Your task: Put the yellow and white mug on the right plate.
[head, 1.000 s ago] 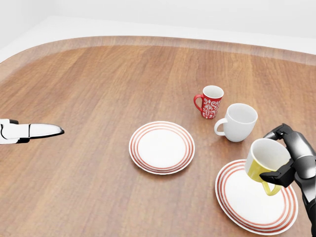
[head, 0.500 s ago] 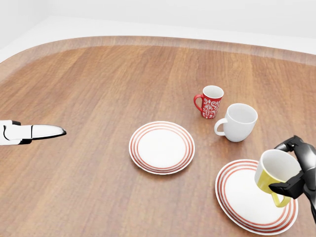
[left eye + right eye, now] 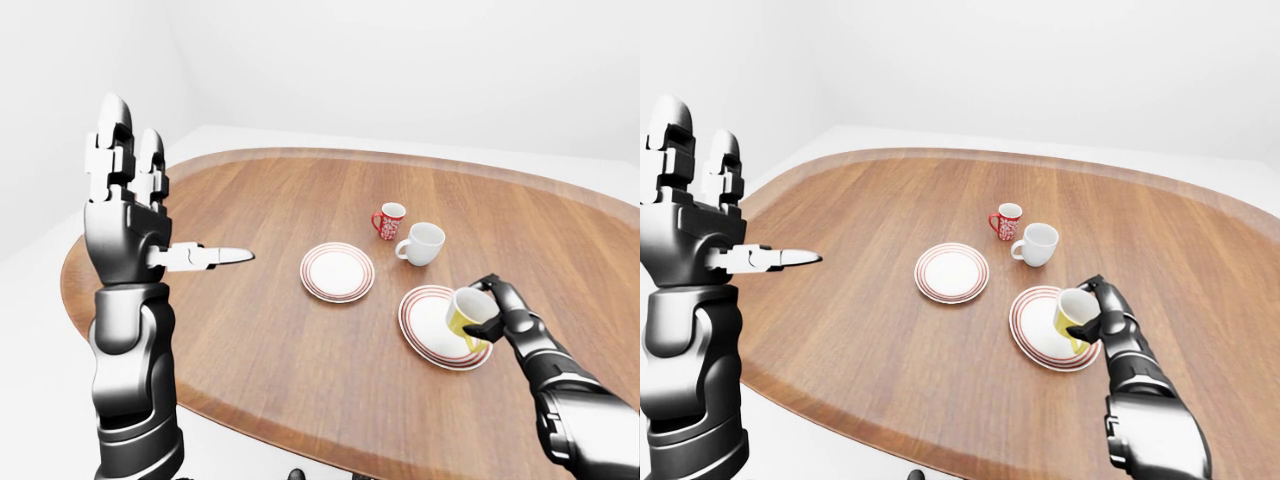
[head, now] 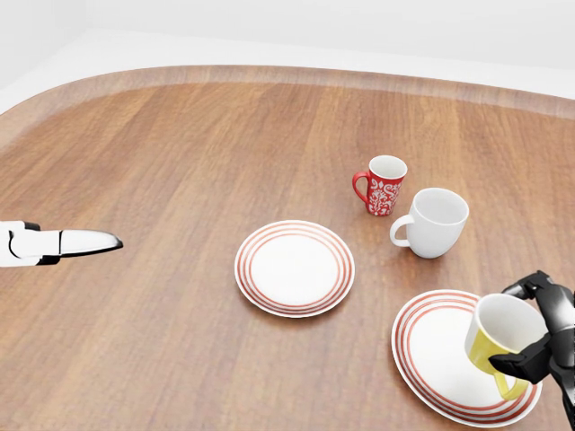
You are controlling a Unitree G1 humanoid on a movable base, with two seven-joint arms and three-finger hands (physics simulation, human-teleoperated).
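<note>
The yellow and white mug (image 4: 504,337) hangs tilted over the right edge of the right plate (image 4: 440,359), a white plate with red rings. My right hand (image 4: 532,334) is shut on the mug, fingers wrapped round its body and handle side. In the left-eye view the mug (image 3: 466,311) is low over the plate (image 3: 430,322); I cannot tell whether it touches. My left hand (image 3: 135,215) is raised far to the left with its fingers spread, open and empty.
A second red-ringed plate (image 4: 295,267) lies at the table's middle. A red patterned mug (image 4: 384,186) and a plain white mug (image 4: 432,222) stand above the right plate. The wooden table (image 4: 180,162) has a rounded edge at the top and left.
My right hand has carried the yellow mug rightward and downward, lower over the right plate's right side. The left hand has barely shifted.
</note>
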